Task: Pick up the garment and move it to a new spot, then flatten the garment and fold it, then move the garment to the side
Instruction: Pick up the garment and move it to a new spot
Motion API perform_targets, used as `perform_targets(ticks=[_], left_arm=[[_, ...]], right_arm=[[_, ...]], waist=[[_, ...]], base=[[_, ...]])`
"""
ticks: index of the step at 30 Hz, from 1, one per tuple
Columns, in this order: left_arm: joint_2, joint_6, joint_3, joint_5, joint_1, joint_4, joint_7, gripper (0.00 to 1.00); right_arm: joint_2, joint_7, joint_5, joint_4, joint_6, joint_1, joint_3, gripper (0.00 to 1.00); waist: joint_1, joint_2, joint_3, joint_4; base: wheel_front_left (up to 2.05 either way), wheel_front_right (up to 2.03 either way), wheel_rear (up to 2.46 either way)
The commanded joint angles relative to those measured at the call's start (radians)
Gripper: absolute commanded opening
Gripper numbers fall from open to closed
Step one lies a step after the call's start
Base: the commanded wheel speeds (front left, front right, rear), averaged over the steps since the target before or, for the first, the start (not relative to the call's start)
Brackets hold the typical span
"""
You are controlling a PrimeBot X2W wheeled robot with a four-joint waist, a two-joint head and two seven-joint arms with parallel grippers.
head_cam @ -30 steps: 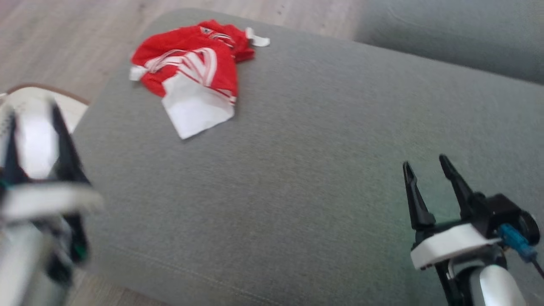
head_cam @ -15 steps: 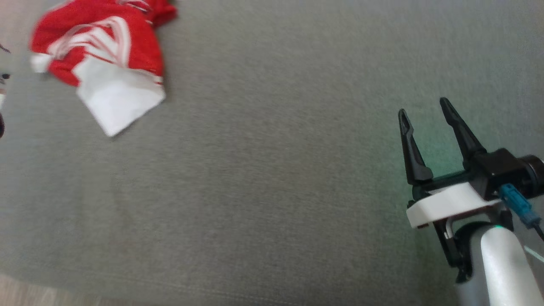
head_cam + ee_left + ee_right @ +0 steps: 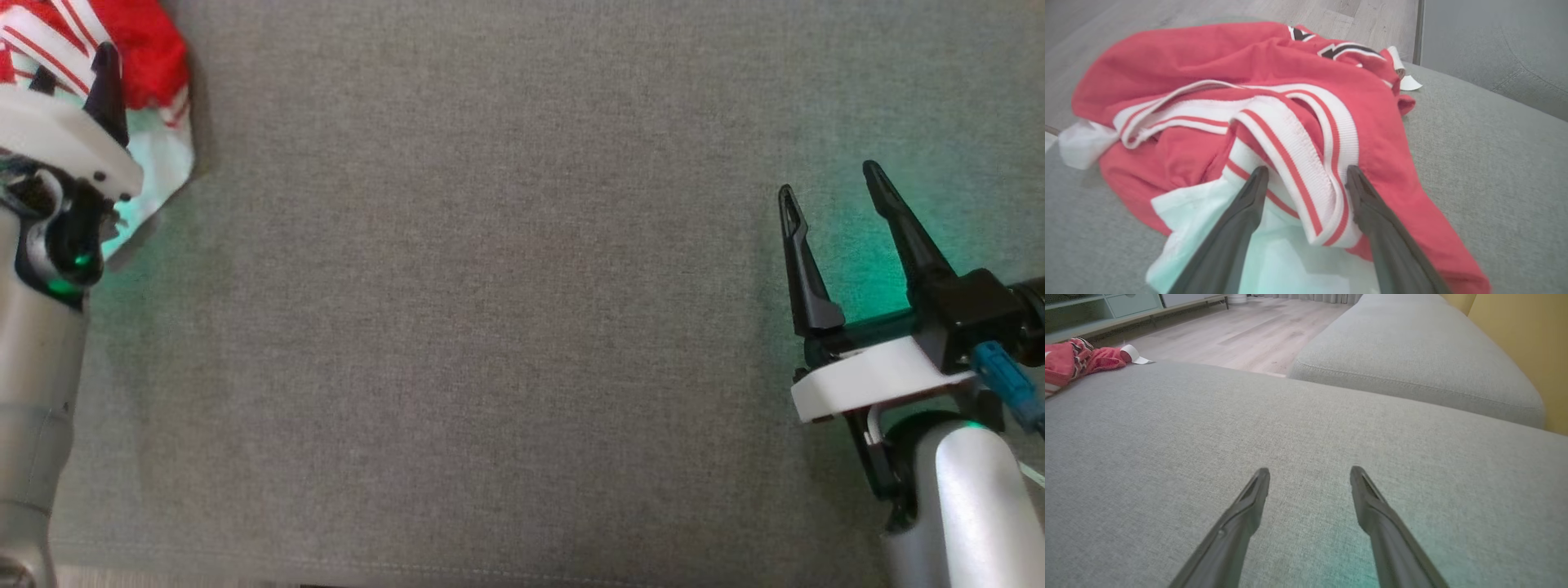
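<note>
Left tool (image 3: pixel 1306 169) is spread open, tips at the striped ribbed band (image 3: pixel 1294 159) of the garment (image 3: pixel 1208 61), which is bunched up at the far-left corner of the grey cushion (image 3: pixel 522 327). Looks light, soft and floppy, so I'd pinch that thick band, not the loose red cloth. Right tool (image 3: pixel 829 180) hangs spread over bare cushion.

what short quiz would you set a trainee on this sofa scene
1. True or false: the left gripper is shut on the crumpled red and white jersey garment.
2. What lies beneath the open right gripper? A) bare grey fabric sofa cushion B) a wooden table C) the garment
3. Fill in: the garment's white ribbed band with red stripes shows ___ the left gripper's fingers.
Key: 1 false; 2 A; 3 between
</note>
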Motion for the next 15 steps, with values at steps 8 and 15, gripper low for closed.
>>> perform_targets(ticks=[8, 15], left_arm=[[0.019, -0.024, 0.023, -0.032, -0.07, 0.066, 0.039, 0.65], [0.032, -0.035, 0.018, -0.002, -0.103, 0.098, -0.035, 0.0]], right_arm=[[-0.003, 0.003, -0.007, -0.044, 0.007, -0.017, 0.037, 1.0], [-0.003, -0.013, 0.005, -0.016, 0.007, -0.021, 0.03, 1.0]], waist=[[-0.0002, 0.0001, 0.039, -0.005], [-0.0002, 0.0001, 0.002, -0.003]], base=[[0.0, 0.0, 0.0], [0.0, 0.0, 0.0]])
